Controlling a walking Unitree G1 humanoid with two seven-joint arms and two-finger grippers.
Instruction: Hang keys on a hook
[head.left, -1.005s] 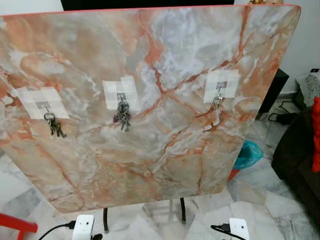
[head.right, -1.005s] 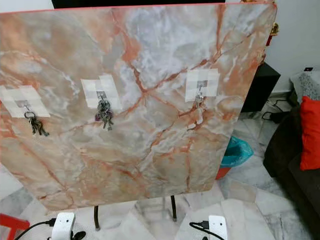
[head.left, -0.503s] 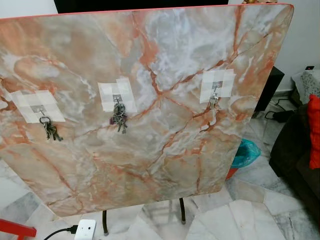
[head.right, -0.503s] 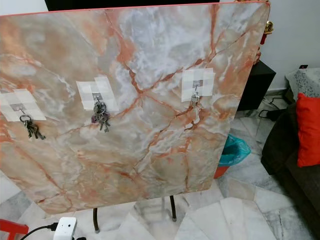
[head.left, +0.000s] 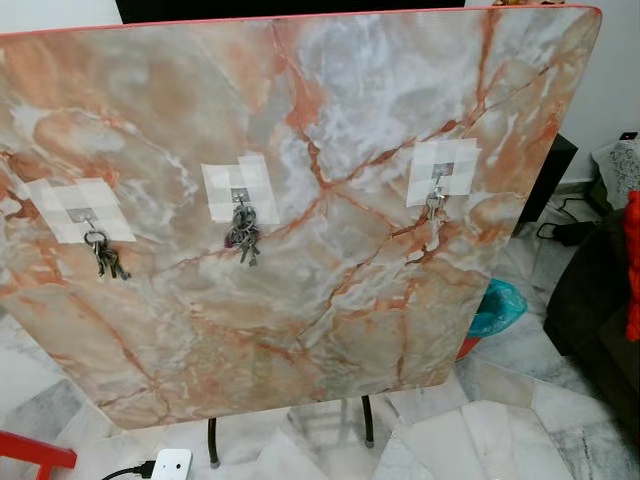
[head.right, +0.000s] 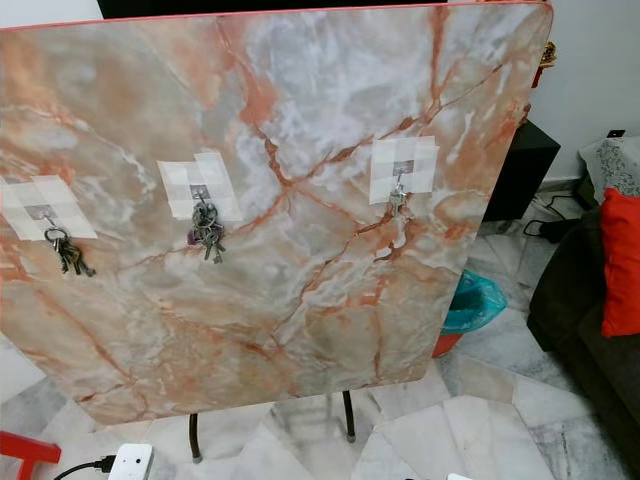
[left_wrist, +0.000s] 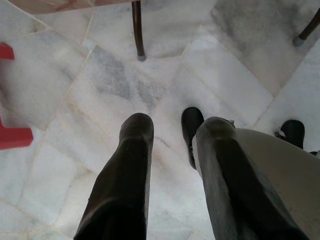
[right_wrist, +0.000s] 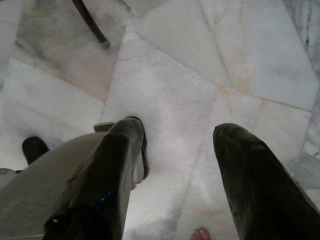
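Note:
An upright marble-patterned board (head.left: 330, 290) carries three hooks fixed with white tape. A small set of keys (head.left: 106, 257) hangs from the left hook (head.left: 88, 215). The middle hook (head.left: 239, 197) holds a thicker bunch of keys (head.left: 243, 237), and a single key ring (head.left: 434, 206) hangs from the right hook (head.left: 440, 180). My left gripper (left_wrist: 175, 125) hangs low over the marble floor, open and holding nothing. My right gripper (right_wrist: 179, 131) is also open over the floor, nothing between its fingers.
The board stands on thin dark legs (head.left: 366, 420). A red plastic piece (head.left: 35, 455) lies on the floor at the left. A teal-lined bin (head.left: 497, 305) sits behind the board's right edge. A dark sofa with a red cushion (head.right: 620, 265) and a black cabinet (head.right: 520, 170) stand to the right.
The view has shifted slightly as the camera moved. The white blocks on my wrists have sunk toward the picture's bottom edge, the right one out of it. The keys hang as before.

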